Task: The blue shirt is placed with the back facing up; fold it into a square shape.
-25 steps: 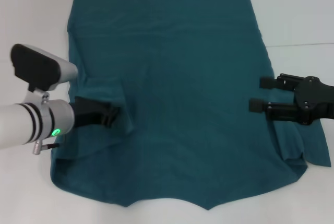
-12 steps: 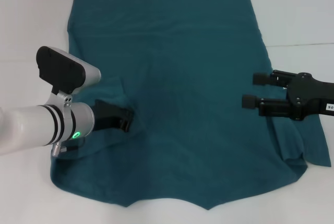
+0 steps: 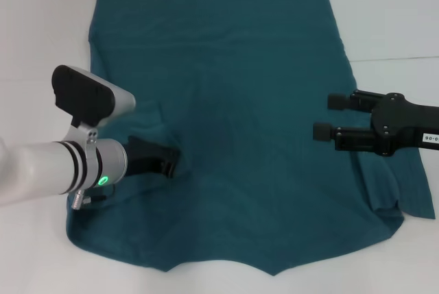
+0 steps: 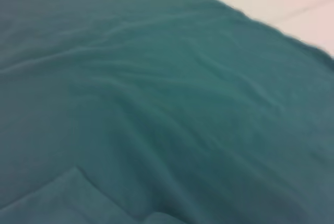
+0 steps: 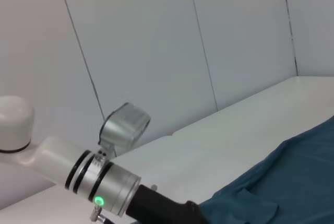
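White surface (image 3: 41,27) carries the blue shirt (image 3: 240,102) spread flat, where the left claw (image 3: 168,160), grip unclear, and the wide-open right claw (image 3: 328,117) have both crept inward, suggesting the side folds are starting.

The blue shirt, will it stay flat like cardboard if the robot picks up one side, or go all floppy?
Probably floppy. The blue shirt lies in soft wrinkles, and a sleeve already folds over near the left gripper, so a lifted edge should droop. It looks thin, so likely light. Pushed, it would probably bunch up on the white table.
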{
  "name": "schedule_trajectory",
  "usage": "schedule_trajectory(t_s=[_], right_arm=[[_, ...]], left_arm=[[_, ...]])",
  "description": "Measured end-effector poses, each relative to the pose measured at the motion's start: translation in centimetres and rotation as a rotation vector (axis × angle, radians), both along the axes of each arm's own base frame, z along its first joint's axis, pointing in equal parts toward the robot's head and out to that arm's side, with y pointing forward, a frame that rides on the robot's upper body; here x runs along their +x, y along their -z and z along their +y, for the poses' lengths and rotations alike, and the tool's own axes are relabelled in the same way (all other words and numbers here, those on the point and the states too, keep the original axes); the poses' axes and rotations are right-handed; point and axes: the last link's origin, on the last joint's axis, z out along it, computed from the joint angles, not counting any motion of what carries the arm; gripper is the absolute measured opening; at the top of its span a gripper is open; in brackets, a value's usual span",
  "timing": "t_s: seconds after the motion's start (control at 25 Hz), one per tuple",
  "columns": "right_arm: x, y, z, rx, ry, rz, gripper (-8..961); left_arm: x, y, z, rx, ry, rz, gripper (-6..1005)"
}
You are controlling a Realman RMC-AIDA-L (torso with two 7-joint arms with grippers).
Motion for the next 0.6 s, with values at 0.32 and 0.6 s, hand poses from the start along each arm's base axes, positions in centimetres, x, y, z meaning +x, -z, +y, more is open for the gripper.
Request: schedule_trajectory(t_s=[0.32, 0.6], right_arm=[[0.3, -1.0, -0.5, -0.004, 0.007, 0.015, 847], [0.5, -4.2, -1.3, 0.006, 0.124, -0.056, 847]], left_arm=[[0.9, -4.6, -0.9, -0.004, 0.020, -0.233, 75], [1.0, -10.3, -4.9, -0.190, 0.142, -0.463, 104]])
